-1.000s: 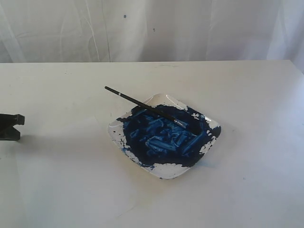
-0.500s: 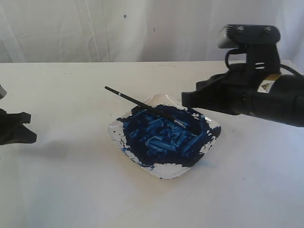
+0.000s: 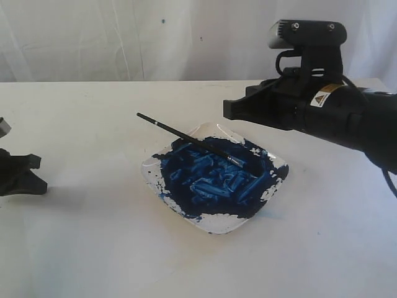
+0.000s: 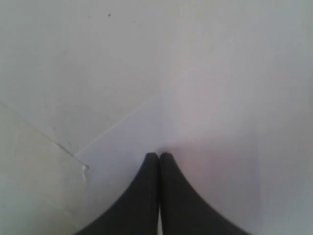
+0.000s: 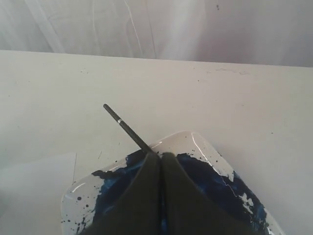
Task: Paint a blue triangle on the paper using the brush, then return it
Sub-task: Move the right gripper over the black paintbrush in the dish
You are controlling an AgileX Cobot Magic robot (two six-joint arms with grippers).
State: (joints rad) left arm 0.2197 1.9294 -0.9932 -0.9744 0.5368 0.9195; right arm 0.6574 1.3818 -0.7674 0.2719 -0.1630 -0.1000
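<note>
The brush (image 3: pixel 186 137) lies still, its black handle resting on the far rim of the paint dish (image 3: pixel 217 220) and its tip in the dark blue paint. The handle end (image 5: pixel 122 123) juts out past the dish. My right gripper (image 3: pixel 228 110) hovers above the dish's far right side, shut and empty; its tips (image 5: pixel 160 154) sit over the brush handle. At the table's left edge my left gripper (image 3: pixel 38 174) is shut, with its tips (image 4: pixel 159 154) low over the white paper (image 4: pixel 142 132). A corner of the paper (image 5: pixel 34 183) shows beside the dish. No blue triangle is visible.
The white table (image 3: pixel 93 248) runs back to a white curtain (image 3: pixel 124 37). Blue splashes dot the dish's rim (image 5: pixel 78 196). The right arm's black body (image 3: pixel 347 118) stretches in from the right edge above the table.
The right arm has come in from the right and moved left above the dish. The left gripper has shifted slightly further into view. The brush has not moved.
</note>
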